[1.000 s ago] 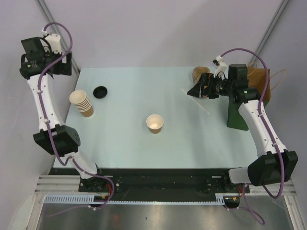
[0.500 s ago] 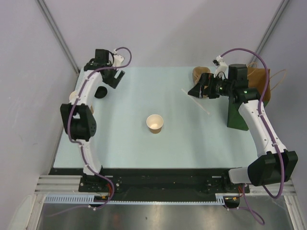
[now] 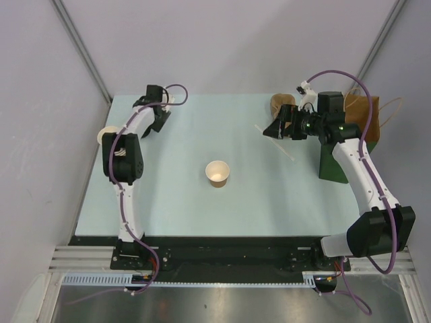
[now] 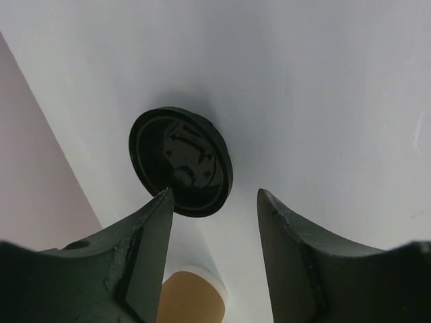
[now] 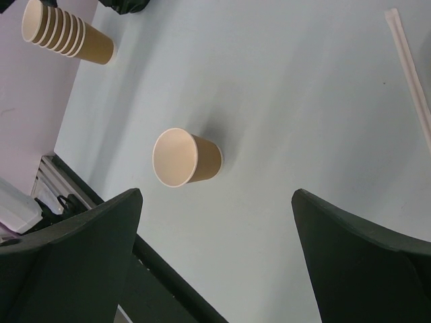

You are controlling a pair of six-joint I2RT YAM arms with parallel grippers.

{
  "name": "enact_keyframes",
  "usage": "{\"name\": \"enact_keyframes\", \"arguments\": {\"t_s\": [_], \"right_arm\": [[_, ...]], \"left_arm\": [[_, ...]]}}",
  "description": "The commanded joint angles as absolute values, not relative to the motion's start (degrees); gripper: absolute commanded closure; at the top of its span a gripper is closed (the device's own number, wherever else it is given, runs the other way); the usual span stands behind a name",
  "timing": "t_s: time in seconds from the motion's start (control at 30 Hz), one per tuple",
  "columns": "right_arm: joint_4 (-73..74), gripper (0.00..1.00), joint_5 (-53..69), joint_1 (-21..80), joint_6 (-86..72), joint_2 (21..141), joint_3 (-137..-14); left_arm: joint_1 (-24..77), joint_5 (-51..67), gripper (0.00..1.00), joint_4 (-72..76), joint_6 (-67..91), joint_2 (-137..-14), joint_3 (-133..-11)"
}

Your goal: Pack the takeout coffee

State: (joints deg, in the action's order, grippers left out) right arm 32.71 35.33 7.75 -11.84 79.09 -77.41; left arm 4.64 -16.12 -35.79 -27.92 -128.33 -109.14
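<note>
Looking through the left wrist camera, you see the left gripper (image 4: 214, 193) hanging over the black lid (image 4: 180, 161). Its two fingers are apart and nothing is between them. The lid lies flat on the table (image 3: 202, 222), just beyond the fingertips, near the far left side. The right gripper (image 5: 217, 193) is spread wide and carries nothing. The paper cup (image 3: 217, 173) of the takeout coffee stands upright in the middle of the table with its top open, well apart from its lid. The paper bag (image 3: 363, 114) is at the far right edge. So I judge the coffee is not closed yet and not packed.

In my opinion, these things can go wrong:
- **The grasp:** the lid is thin and flat, so the fingers may close above it, or push it away instead of pinching its rim.
- **The neighbours:** the lid lies near the table edge and beside the stack of cups (image 5: 64, 33). A sideways push could send it off, or the arm could knock the stack.
- **The cup:** it looks light, so pressing the lid on without support may tip or dent it.
- **The straw (image 5: 409, 67):** it lies close to the right gripper and may be swept aside.
</note>
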Motion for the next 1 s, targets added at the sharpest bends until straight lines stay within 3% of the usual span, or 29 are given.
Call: {"name": "enact_keyframes", "arguments": {"t_s": [0.0, 0.23, 0.63, 0.77, 0.97], "right_arm": [[31.2, 0.00, 35.1, 7.5, -11.2, 78.8, -77.4], [30.8, 0.00, 35.2, 7.5, -11.5, 79.5, -77.4], [30.5, 0.00, 35.4, 7.3, -11.7, 78.9, -77.4], [30.3, 0.00, 36.0, 7.2, -11.3, 77.9, -77.4], [30.8, 0.00, 36.2, 7.0, -7.3, 75.6, -77.4]], "left_arm": [[4.8, -19.3, 0.44, -32.2, -27.5, -130.4, -107.7], [4.7, -22.1, 0.46, -29.6, -29.2, -132.5, -105.8], [4.7, -26.5, 0.74, -28.9, -32.2, -136.1, -109.2], [5.4, -20.4, 1.00, -35.9, -28.8, -132.7, -111.5], [8.6, -0.6, 1.00, -46.0, -21.9, -114.8, -111.5]]}}
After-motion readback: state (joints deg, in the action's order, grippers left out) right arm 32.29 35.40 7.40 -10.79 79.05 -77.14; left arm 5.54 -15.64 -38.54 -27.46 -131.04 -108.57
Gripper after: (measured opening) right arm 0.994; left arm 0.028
